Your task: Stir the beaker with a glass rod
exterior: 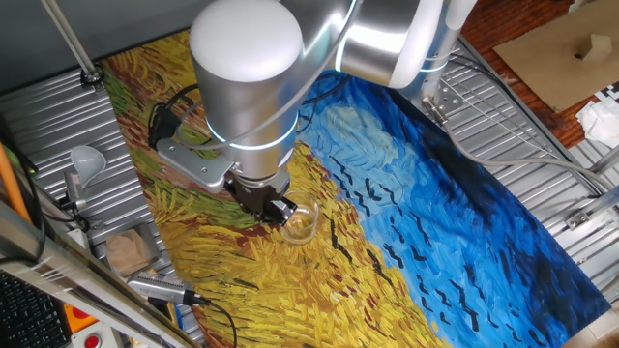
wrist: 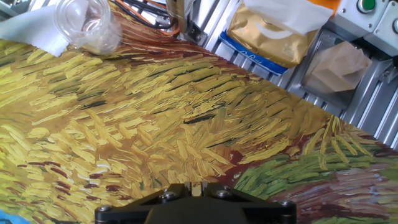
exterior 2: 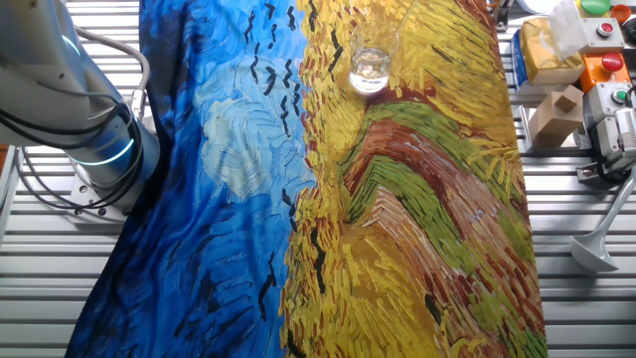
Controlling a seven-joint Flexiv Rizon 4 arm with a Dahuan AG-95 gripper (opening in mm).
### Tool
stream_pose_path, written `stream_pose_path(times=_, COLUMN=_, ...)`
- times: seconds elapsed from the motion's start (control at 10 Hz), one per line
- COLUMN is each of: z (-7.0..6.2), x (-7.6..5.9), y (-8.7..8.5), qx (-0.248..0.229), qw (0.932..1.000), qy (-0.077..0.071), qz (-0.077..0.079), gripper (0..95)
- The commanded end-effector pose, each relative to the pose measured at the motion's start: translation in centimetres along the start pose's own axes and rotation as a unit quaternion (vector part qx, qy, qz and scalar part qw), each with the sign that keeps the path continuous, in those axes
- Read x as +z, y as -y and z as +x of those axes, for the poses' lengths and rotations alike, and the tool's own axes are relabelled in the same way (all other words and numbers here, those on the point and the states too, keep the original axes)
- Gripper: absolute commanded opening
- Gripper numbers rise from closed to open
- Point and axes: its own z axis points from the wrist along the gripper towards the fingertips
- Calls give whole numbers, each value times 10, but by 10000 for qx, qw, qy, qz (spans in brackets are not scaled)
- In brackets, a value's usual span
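The beaker (exterior: 303,223) is a short clear glass cylinder standing upright on the yellow part of the painted cloth (exterior: 387,193). It also shows in the other fixed view (exterior 2: 370,63) and at the top left of the hand view (wrist: 87,25). My gripper (exterior: 281,209) hangs well above the table and only looks to be beside the beaker's left rim. In the hand view the gripper (wrist: 194,185) has its jaws nearly together round a thin clear sliver, the glass rod. A faint thin line in the other fixed view (exterior 2: 397,22) slants down into the beaker. The rod's tip is hard to make out.
A white funnel (exterior: 85,160) stands on the metal table left of the cloth, also in the other fixed view (exterior 2: 596,249). A wooden block (exterior: 126,251), a gold bag (wrist: 273,37) and a box with buttons (exterior 2: 606,65) lie beside the cloth. The robot base (exterior 2: 99,149) stands at the upper right.
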Motion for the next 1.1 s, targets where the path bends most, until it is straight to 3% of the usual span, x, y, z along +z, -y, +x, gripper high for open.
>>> stream_pose_path(times=0.1, z=0, x=1, y=0, qx=6, qw=10000, qy=3, qz=-24, gripper=0)
stream_pose_path(times=1.1, z=6, x=13, y=5, qx=1, qw=9999, qy=20, qz=-129, gripper=0)
